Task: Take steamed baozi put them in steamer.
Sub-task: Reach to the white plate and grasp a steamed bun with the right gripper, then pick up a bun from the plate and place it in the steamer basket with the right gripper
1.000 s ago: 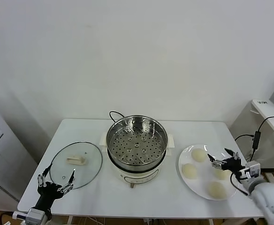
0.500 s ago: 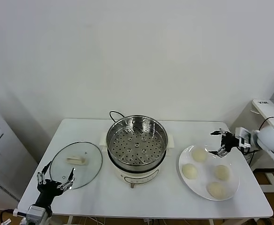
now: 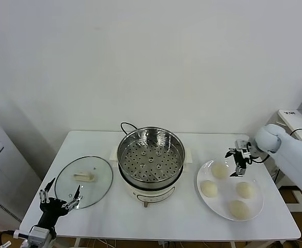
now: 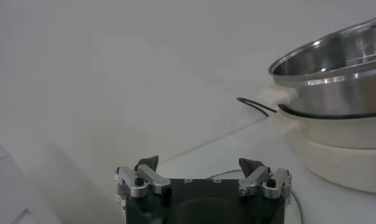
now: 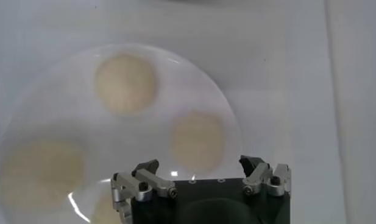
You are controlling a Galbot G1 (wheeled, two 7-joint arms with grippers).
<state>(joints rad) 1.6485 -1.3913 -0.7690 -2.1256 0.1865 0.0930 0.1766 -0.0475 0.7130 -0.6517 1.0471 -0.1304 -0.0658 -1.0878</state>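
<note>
Several cream-white steamed baozi (image 3: 219,170) lie on a flat white plate (image 3: 221,203) at the table's right. The steel steamer (image 3: 151,157) stands empty on its white pot base mid-table. My right gripper (image 3: 237,161) hovers open over the plate's far edge, just right of the farthest bun and touching nothing. In the right wrist view a baozi (image 5: 197,139) lies on the plate (image 5: 66,109) just beyond the open right gripper (image 5: 200,164). My left gripper (image 3: 58,202) waits open near the table's front left corner. In its own view the left gripper (image 4: 198,163) is empty, with the steamer (image 4: 334,67) off to one side.
A round glass lid (image 3: 83,181) with a cream handle lies flat left of the steamer. A black cord (image 3: 126,125) runs from behind the pot. A white cabinet (image 3: 295,124) stands beyond the table's right edge. Bare white table (image 3: 166,217) lies in front of the pot.
My right gripper has come down from the plate's near right side and swung back and left to the plate's far edge. It stays open. The left arm has barely moved.
</note>
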